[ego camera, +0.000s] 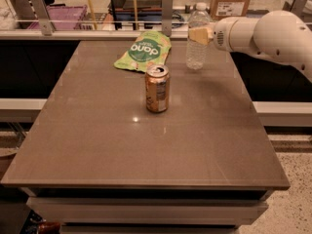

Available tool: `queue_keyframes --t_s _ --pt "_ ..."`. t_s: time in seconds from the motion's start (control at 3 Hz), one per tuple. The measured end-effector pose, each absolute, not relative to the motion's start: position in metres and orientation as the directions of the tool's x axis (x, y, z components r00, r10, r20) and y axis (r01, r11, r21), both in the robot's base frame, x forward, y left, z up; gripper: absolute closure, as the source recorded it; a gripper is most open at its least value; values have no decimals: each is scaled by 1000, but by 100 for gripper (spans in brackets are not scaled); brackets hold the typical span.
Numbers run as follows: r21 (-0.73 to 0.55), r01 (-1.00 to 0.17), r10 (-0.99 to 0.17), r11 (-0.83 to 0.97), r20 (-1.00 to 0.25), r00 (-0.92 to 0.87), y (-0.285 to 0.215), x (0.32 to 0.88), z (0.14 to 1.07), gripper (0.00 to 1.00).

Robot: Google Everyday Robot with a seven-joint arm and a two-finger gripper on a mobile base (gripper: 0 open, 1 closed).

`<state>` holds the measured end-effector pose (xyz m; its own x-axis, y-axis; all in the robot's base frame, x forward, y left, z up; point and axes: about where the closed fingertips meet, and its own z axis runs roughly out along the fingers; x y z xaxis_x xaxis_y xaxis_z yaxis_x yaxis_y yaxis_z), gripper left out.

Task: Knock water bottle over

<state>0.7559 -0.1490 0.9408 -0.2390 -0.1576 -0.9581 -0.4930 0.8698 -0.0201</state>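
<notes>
Water bottle [197, 55] check, anyone? Where's it sitting, and is the gripper lined up for the knock?

Reply: It's upright at the far right of the table [146, 150], close to the back edge, cap on top, so its long axis is straight up and down. The gripper [197, 35] comes in from the right side of the view on the white arm [263, 33], and its tan tip sits at label height, right against the upper part of the bottle or near enough that I see no gap.

OP: Clamped on it, or just resting there?

Reply: The gripper is closed up, but honestly no way to say from this angle whether it's gripping the thing. The tan bit overlaps the bottle and that's all I get.

OP: So which way would it go?

Reply: The water bottle lies just to the view's left of the gripper, and the contact is high up, well above the base. My guess is a sideways shove toward the left tips it rather than slides it. It would likely land near the green snack bag [144, 51], which lies flat just left of it. The orange soda can [157, 89] stands nearer the camera, well apart, so probably safe.
</notes>
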Motion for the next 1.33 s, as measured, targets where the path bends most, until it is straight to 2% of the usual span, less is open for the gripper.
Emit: queue_keyframes --t_s 0.67,1.33 --pt "-47 -487 -196 872 -946 -259 -163 757 959 100" --pt "-71 -489 -274 870 -892 -358 -171 741 963 100"
